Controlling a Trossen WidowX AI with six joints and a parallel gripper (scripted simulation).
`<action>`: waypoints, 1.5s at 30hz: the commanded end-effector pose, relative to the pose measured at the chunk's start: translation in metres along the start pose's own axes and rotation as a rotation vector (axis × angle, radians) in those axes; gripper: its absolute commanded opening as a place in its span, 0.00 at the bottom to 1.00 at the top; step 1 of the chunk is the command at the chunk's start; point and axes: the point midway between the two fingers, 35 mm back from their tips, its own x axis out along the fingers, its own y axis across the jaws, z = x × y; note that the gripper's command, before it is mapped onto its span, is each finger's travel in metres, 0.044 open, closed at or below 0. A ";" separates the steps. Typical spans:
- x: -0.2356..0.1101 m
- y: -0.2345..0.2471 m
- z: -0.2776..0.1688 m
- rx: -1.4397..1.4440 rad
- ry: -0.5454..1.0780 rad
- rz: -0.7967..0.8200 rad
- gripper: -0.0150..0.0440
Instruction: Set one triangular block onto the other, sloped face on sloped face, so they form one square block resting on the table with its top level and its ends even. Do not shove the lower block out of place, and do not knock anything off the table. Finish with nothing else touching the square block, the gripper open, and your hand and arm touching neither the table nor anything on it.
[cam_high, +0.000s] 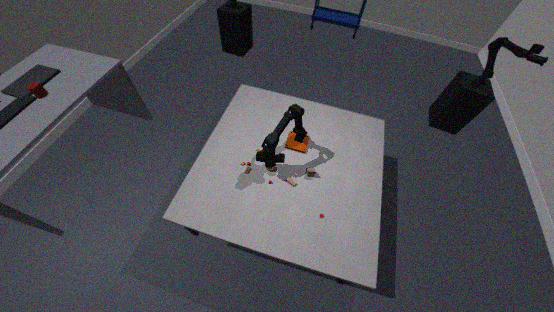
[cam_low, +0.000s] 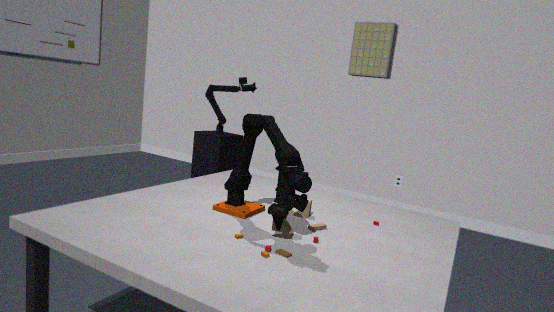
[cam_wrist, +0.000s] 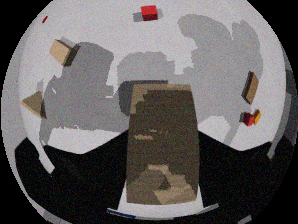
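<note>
I find nothing I can read here. The whiteboard (cam_low: 50, 30), up on the wall left of the arm's orange base plate (cam_low: 222, 207), carries only short red and green dashes and a small yellow square, too blurred to make out. The yellow grid panel (cam_low: 373, 49), on the wall right of that base plate, bears no legible characters.

The triangular block (cam_wrist: 161, 145) in the middle of the wrist view looks like wood, brown and matt, with a blotchy grain. The table (cam_low: 150, 260) has a pale, matt, faintly speckled top. The arm (cam_low: 280, 145) is black and matt like plastic. Its base plate (cam_low: 222, 208) is plain orange, smooth.
</note>
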 end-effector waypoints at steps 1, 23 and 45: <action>-0.007 0.000 0.000 0.001 -0.002 -0.002 0.25; -0.004 -0.001 0.000 0.424 -0.005 -0.003 0.25; -0.004 -0.002 0.000 0.996 -0.006 -0.004 0.25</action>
